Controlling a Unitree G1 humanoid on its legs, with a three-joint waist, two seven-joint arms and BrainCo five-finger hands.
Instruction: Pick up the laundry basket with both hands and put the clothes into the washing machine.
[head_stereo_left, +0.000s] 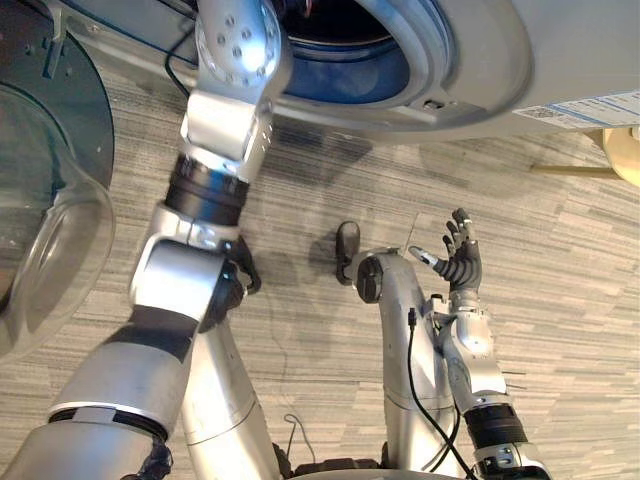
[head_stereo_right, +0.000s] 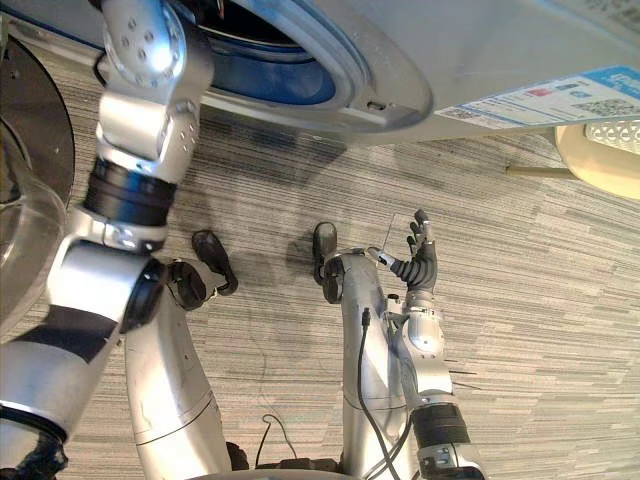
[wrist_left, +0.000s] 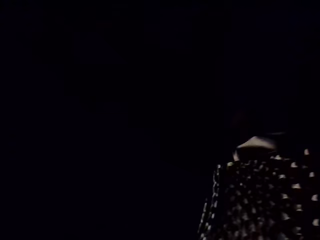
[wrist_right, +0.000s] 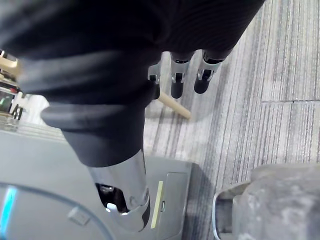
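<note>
The grey washing machine (head_stereo_left: 560, 40) stands at the top of the eye views, its round drum opening (head_stereo_left: 345, 55) dark blue inside. My left arm (head_stereo_left: 225, 110) reaches up into that opening, and the hand is hidden inside the drum. In the dark left wrist view the drum's perforated metal wall glints. My right hand (head_stereo_left: 460, 262) hangs low over the floor, away from the machine, fingers (wrist_right: 182, 82) straight and holding nothing. A cream rounded edge (head_stereo_right: 600, 150), which is a chair's seat, shows at the far right on the floor.
The machine's glass door (head_stereo_left: 50, 230) is swung open at the left, close to my left arm. A thin wooden chair leg shows by the cream edge. Grey striped carpet (head_stereo_left: 560, 300) covers the floor.
</note>
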